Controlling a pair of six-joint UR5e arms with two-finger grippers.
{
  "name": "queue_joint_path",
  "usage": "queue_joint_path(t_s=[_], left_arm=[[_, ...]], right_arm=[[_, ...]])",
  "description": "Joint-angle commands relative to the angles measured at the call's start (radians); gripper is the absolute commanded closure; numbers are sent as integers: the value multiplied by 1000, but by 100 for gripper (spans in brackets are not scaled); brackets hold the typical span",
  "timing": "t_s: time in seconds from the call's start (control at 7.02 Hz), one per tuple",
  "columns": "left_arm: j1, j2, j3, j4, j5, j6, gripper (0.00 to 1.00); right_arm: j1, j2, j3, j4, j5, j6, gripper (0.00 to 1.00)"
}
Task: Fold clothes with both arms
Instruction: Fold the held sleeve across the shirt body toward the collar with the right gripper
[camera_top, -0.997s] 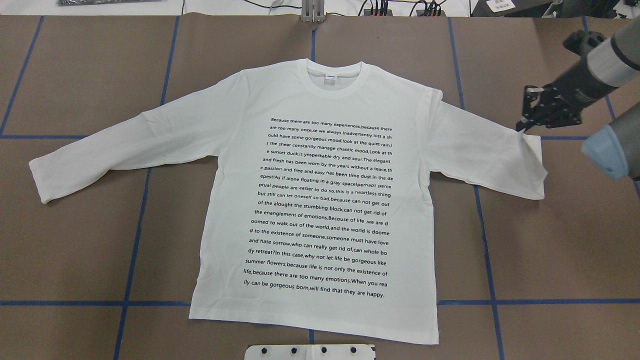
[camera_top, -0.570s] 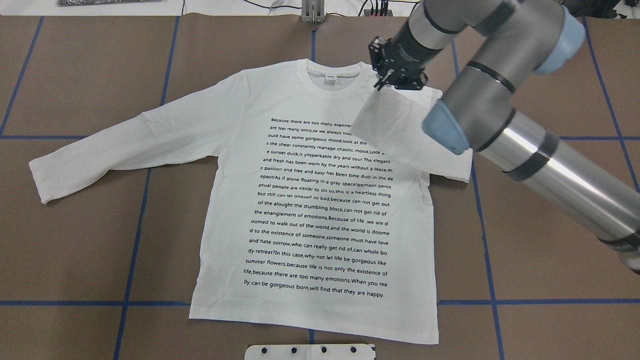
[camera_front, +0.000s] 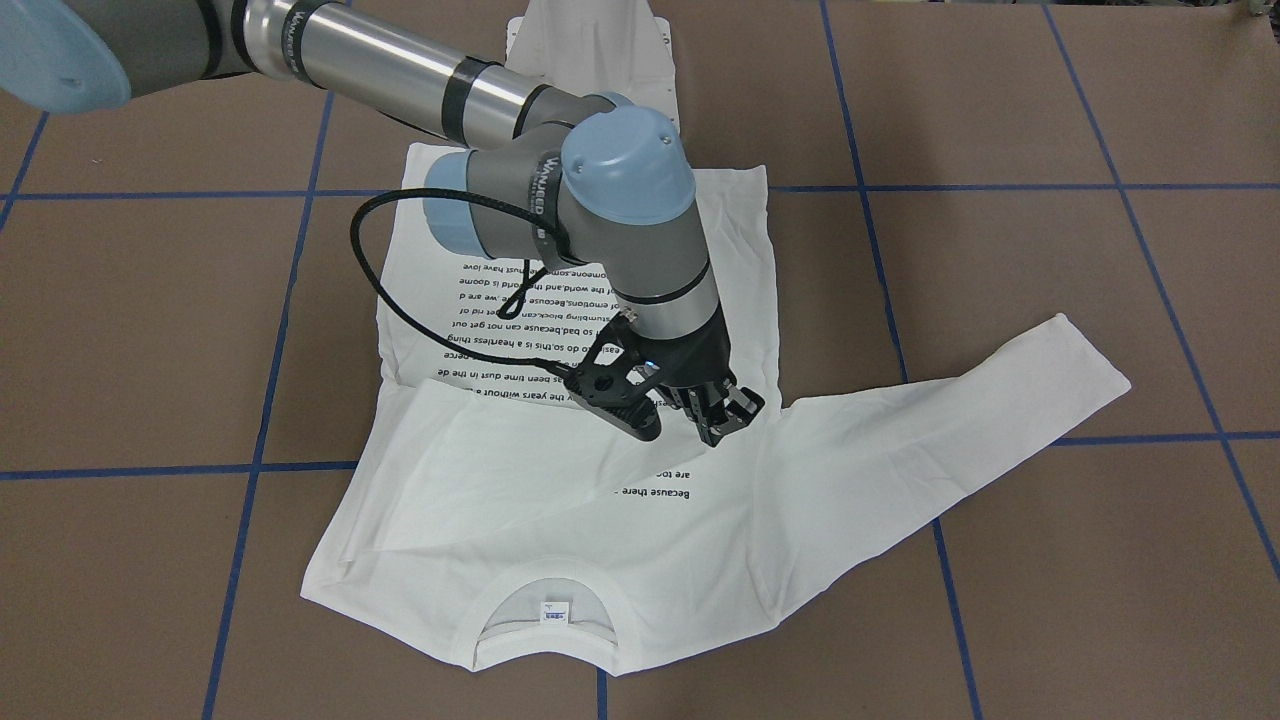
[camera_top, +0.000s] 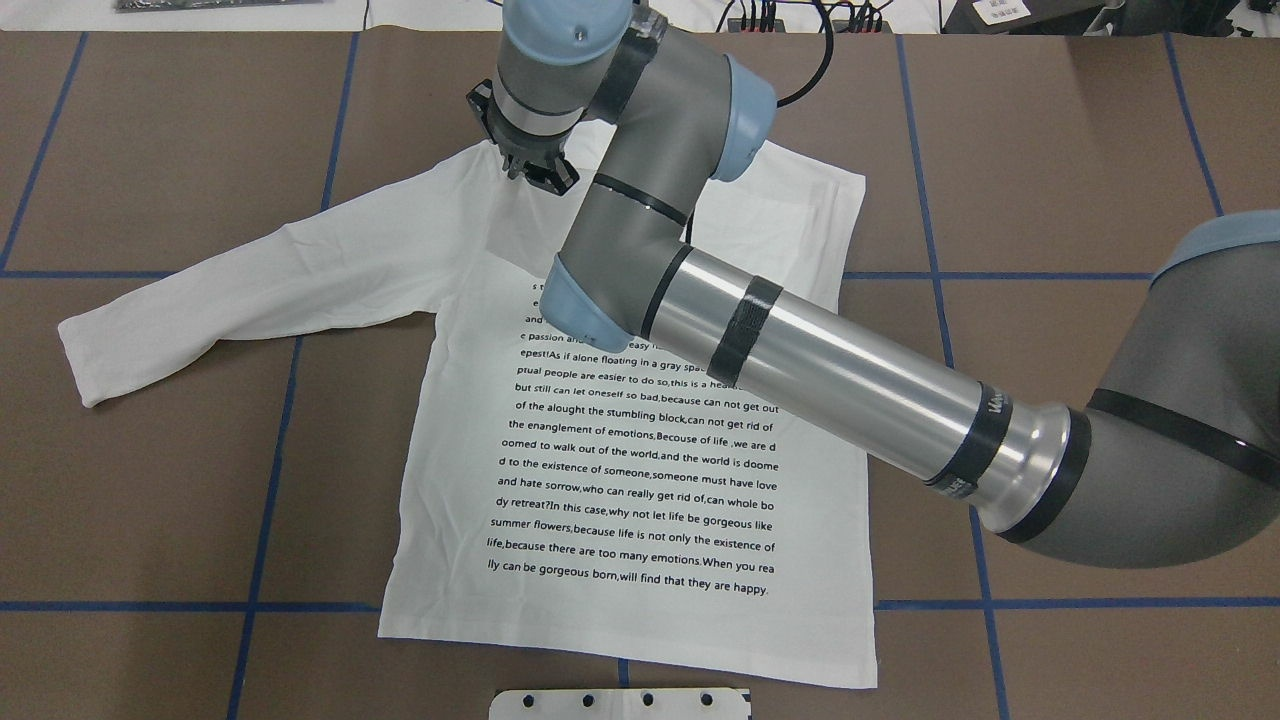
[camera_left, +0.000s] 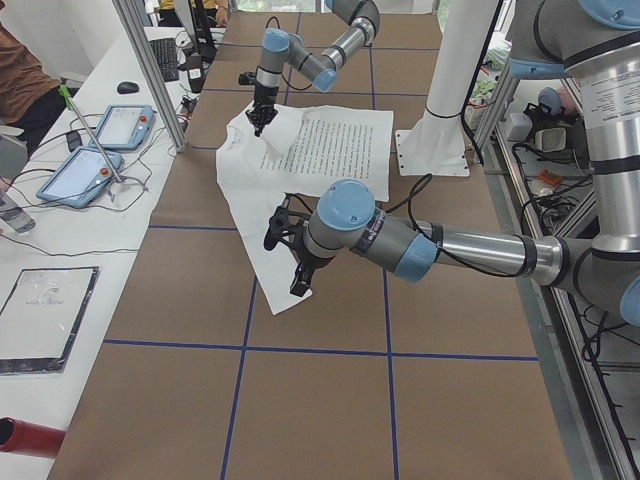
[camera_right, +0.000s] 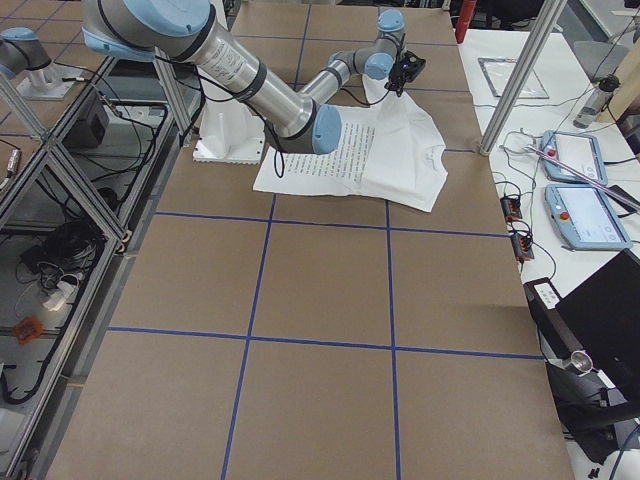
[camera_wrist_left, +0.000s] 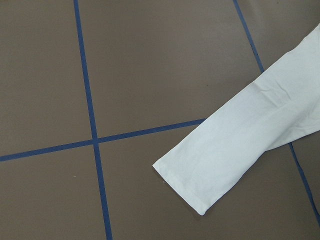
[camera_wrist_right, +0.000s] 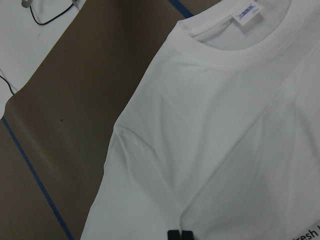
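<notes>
Overhead, the right arm (camera_top: 820, 380) lies across the white T-shirt (camera_top: 620, 620), hiding its collar (camera_wrist_right: 225, 54) and the top lines of the black text (camera_top: 640, 480). The shirt lies front-up on the brown-papered surface (camera_top: 150, 150), which is gridded with blue tape (camera_top: 270, 470). Its left sleeve (camera_front: 500, 460) is folded over the chest and its right sleeve (camera_top: 230, 290) is stretched out flat.

The right end effector (camera_front: 722, 415) has its fingertips together, pinching the folded sleeve's end. The left end effector (camera_left: 296, 280) hangs above the right cuff (camera_wrist_left: 185, 190); its fingertips are apart.

A white pedestal base (camera_top: 620, 703) sits just past the hem. Two tablets (camera_left: 120, 125) lie on a white side surface.

One readable line is "summer flowers,because life is not only the existence of". The neck label (camera_front: 553, 612) is white and blue, its print too small to read.
</notes>
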Motion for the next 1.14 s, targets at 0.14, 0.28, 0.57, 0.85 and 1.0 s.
queue_joint_path(t_s=[0.14, 0.28, 0.57, 0.85, 1.0], left_arm=[[1, 17, -7, 0, -1, -6, 0], [1, 17, -4, 0, -3, -9, 0], [1, 17, 0, 0, -24, -8, 0], [3, 17, 12, 10, -67, -12, 0], [4, 17, 21, 2, -66, -12, 0]], right_arm=[[-90, 19, -55, 81, -117, 24, 100], [-90, 17, -64, 82, -122, 24, 100], [-105, 19, -69, 82, -144, 27, 78], [-105, 37, -80, 84, -185, 96, 14], [-105, 51, -80, 84, -187, 96, 8]])
